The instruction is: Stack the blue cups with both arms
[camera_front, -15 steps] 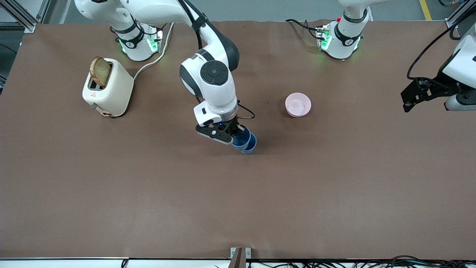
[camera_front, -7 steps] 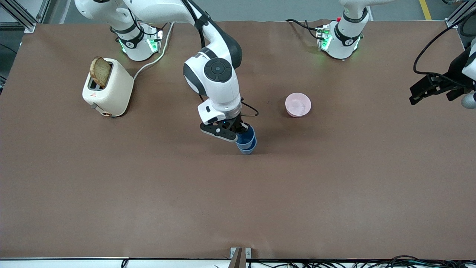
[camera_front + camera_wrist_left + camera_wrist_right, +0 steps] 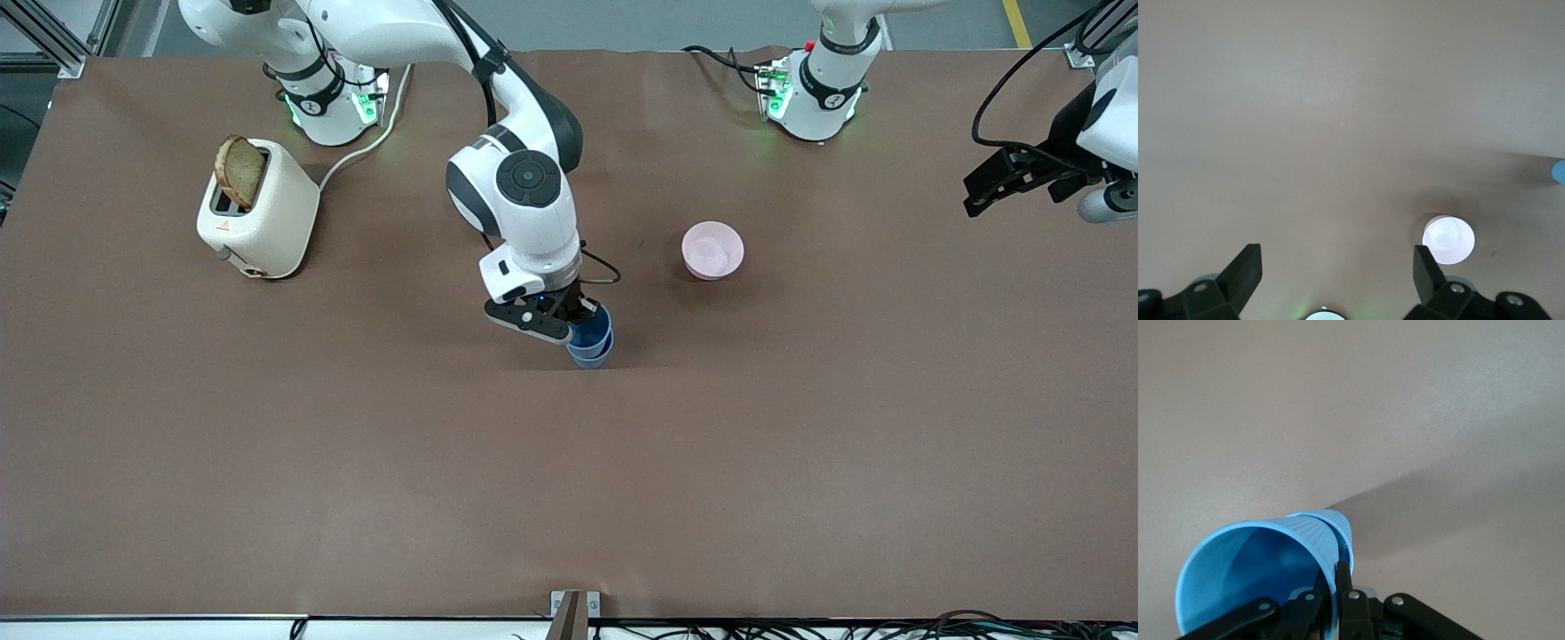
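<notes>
At table centre, our right gripper [image 3: 582,322], clamped on the upper cup [image 3: 590,332], had seated it deeper in the lower cup [image 3: 594,355]; our left gripper [image 3: 1000,182], jaws apart, had retreated: stacking nearly done.

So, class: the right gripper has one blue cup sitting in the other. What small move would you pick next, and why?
Probably open the right gripper and lift clear. It pinches the upper blue cup's rim, and that cup already sits nested in the lower blue cup on the table. The left gripper waits open over the table's edge.
</notes>
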Robot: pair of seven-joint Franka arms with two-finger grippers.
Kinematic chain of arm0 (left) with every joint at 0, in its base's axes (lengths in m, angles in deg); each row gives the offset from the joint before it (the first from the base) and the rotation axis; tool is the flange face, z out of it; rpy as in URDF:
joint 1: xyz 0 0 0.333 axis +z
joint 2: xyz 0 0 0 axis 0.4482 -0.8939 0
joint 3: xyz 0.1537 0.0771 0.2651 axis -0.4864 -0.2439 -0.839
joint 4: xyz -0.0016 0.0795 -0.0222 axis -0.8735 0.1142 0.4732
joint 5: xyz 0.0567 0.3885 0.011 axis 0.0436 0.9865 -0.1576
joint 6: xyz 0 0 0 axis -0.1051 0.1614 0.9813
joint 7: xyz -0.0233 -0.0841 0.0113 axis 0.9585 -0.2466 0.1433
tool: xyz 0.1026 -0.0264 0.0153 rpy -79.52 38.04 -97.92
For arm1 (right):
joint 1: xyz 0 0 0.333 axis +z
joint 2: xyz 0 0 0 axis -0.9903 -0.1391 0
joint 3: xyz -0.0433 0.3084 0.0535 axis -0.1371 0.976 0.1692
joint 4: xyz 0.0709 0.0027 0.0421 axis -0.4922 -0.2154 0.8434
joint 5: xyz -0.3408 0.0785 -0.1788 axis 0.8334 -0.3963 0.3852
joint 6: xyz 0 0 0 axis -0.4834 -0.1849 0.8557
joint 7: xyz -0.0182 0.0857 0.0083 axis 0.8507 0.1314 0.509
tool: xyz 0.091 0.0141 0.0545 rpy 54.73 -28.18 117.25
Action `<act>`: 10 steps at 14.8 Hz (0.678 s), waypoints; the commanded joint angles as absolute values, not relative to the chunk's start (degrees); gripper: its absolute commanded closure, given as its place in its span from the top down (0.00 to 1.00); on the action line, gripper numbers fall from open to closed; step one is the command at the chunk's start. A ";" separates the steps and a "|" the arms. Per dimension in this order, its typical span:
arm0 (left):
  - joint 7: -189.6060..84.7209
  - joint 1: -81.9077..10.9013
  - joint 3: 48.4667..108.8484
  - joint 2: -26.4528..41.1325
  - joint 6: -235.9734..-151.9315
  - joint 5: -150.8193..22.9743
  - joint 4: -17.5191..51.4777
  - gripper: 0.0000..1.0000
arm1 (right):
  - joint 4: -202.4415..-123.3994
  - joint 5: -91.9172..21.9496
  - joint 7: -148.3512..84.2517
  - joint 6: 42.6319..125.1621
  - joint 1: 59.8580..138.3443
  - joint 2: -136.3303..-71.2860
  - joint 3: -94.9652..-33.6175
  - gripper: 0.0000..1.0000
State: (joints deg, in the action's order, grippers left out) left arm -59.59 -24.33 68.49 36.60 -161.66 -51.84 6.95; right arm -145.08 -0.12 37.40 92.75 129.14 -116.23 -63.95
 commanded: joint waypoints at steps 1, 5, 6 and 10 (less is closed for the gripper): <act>-59.26 -27.15 66.13 38.67 -162.92 -52.65 9.11 1.00 | -144.23 -1.13 37.76 93.08 129.90 -117.17 -64.47 0.06; -59.00 -28.12 66.13 38.24 -162.84 -52.38 8.67 1.00 | -144.23 -1.04 37.84 93.17 129.90 -117.70 -64.47 0.11; -58.74 -28.04 66.13 38.06 -162.66 -52.38 8.41 1.00 | -144.32 -1.04 37.85 93.17 129.90 -117.78 -64.47 0.16; -55.58 -27.51 65.96 38.06 -162.05 -52.38 8.32 1.00 | -143.88 -1.13 37.85 92.99 129.82 -117.52 -64.47 0.49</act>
State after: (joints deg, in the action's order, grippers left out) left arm -57.86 -27.79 66.50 37.19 -161.99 -51.90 7.61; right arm -145.01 -0.12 37.41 92.93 129.34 -117.18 -63.96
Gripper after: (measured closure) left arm 0.000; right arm 0.767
